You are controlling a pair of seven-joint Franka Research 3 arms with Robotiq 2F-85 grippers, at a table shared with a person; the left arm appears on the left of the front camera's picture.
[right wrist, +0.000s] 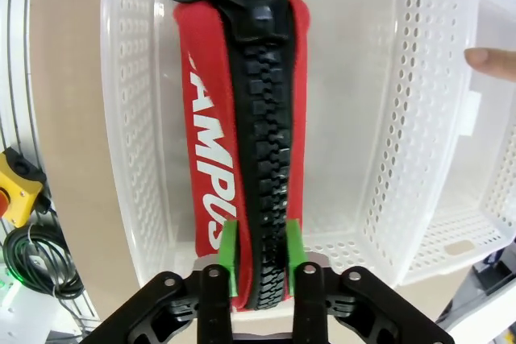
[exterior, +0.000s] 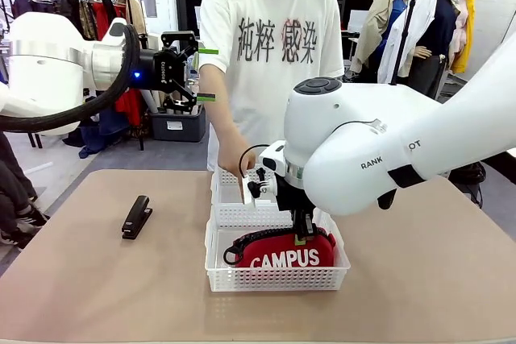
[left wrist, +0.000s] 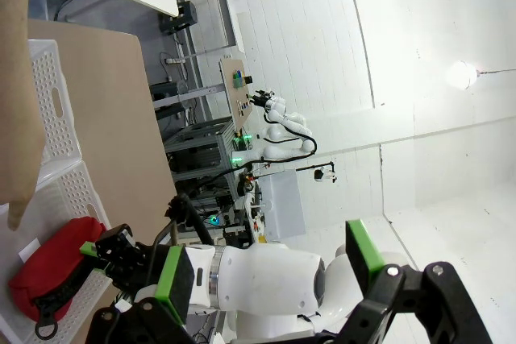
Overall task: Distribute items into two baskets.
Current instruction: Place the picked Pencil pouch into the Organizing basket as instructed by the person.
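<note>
The red CAMPUS pouch [exterior: 282, 251] lies inside the near basket [exterior: 278, 281], zipper side up. My right gripper [exterior: 301, 238] reaches down into that basket. In the right wrist view its green pads [right wrist: 228, 247] press both sides of the black zipper ridge of the pouch [right wrist: 205, 142], so the gripper [right wrist: 260, 251] is shut on it. The black stapler [exterior: 136, 217] rests on the table to the left. The second basket [exterior: 228, 192] stands just behind the near one. My left gripper [exterior: 205, 74] hangs high at the upper left, open and holding nothing.
A person stands at the far side with a hand [exterior: 238, 159] on the far basket; a fingertip [right wrist: 492, 62] shows over its wall [right wrist: 484, 167]. The left wrist view looks down on the pouch [left wrist: 48, 267], the baskets [left wrist: 52, 118] and my right arm [left wrist: 266, 279].
</note>
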